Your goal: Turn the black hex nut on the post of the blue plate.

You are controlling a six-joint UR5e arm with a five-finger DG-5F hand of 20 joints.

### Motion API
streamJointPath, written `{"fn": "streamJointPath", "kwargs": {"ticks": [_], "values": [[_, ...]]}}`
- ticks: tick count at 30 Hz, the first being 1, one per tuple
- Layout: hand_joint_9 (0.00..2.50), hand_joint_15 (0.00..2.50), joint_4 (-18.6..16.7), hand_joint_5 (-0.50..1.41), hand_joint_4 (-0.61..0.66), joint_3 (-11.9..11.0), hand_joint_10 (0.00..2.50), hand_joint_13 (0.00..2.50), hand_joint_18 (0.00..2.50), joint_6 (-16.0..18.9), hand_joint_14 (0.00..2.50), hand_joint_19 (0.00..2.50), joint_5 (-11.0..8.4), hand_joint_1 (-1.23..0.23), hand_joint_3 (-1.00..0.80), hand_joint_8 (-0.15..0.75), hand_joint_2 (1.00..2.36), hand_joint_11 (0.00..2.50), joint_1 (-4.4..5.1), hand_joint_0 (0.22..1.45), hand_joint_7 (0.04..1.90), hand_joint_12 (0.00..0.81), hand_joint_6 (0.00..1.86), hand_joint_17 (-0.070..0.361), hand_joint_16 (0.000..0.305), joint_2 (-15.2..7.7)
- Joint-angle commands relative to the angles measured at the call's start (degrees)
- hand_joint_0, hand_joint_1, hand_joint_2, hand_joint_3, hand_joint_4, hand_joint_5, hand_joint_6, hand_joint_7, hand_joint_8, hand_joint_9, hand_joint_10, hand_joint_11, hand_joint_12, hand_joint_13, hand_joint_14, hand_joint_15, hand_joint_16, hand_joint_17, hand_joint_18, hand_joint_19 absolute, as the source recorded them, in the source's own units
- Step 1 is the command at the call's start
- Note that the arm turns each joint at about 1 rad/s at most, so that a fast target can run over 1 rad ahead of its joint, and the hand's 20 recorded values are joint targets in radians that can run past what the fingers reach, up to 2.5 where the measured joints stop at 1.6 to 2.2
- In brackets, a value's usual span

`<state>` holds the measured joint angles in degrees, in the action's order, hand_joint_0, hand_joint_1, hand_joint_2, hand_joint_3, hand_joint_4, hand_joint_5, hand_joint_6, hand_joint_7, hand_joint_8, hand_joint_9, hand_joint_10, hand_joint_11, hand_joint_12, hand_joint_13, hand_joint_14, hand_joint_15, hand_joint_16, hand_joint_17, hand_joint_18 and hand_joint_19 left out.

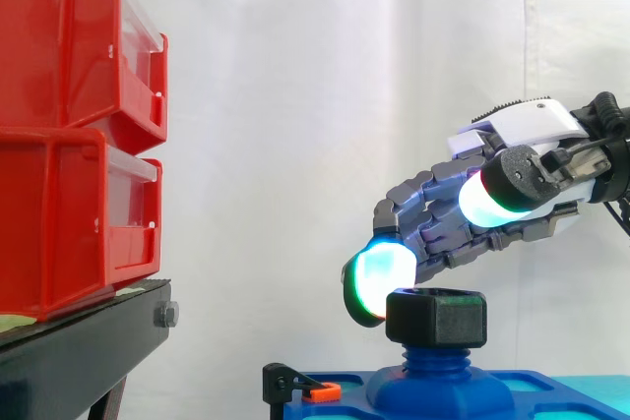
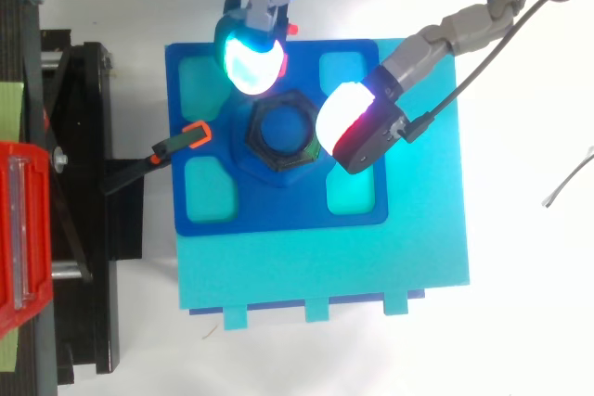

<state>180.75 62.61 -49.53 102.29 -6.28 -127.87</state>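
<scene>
The black hex nut sits on the blue threaded post in the middle of the blue plate. My hand reaches in from the right and straddles the nut. One bent finger's cyan-green pad hangs at the nut's far left corner, at nut height and very close to it. The thumb's pad hovers higher, off the nut's right side, with a gap. Nothing is pinched.
Two stacked red bins stand on a black stand at the left. A black clamp with an orange tip grips the plate's left edge. The plate lies on a cyan base.
</scene>
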Motion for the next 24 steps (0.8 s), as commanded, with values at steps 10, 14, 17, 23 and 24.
{"fn": "streamJointPath", "kwargs": {"ticks": [10, 14, 17, 23, 24], "values": [[0.10, 0.00, 0.04, -0.25, 0.16, -2.05, 0.00, 0.00, 0.00, 0.14, 0.00, 0.00, 0.28, -0.46, -0.50, 0.237, 1.00, 0.15, -0.14, 0.44, 0.88, 0.337, 0.50, 0.102, 0.045, 1.14], [0.10, 0.00, -0.14, -0.25, 0.16, -2.31, 0.00, 0.00, 0.00, 0.14, 0.00, 0.00, 0.10, -0.46, -0.50, 0.238, 1.00, 0.16, -0.05, 0.43, 0.88, 0.337, 0.50, 0.102, 0.045, 1.05], [0.10, 0.00, -0.31, -0.25, 0.16, -2.31, 0.00, 0.00, 0.00, 0.14, 0.00, 0.00, 0.10, -0.47, -0.50, 0.236, 1.00, 0.15, 0.30, 0.44, 0.88, 0.337, 0.50, 0.101, 0.045, 1.05], [0.04, 0.00, -2.42, -0.26, 0.15, -1.52, 0.00, 0.00, 0.00, 0.23, 0.00, 0.00, -0.52, -0.70, -0.50, 0.242, 1.00, 0.12, 0.74, 0.39, 0.89, 0.360, 0.50, 0.111, 0.050, 0.87], [0.03, 0.00, -3.39, -0.26, 0.15, -0.64, 0.00, 0.00, 0.00, 0.40, 0.00, 0.00, -0.69, -0.73, -0.50, 0.240, 1.00, 0.12, 0.83, 0.39, 0.89, 0.360, 0.50, 0.111, 0.049, 0.87]]}}
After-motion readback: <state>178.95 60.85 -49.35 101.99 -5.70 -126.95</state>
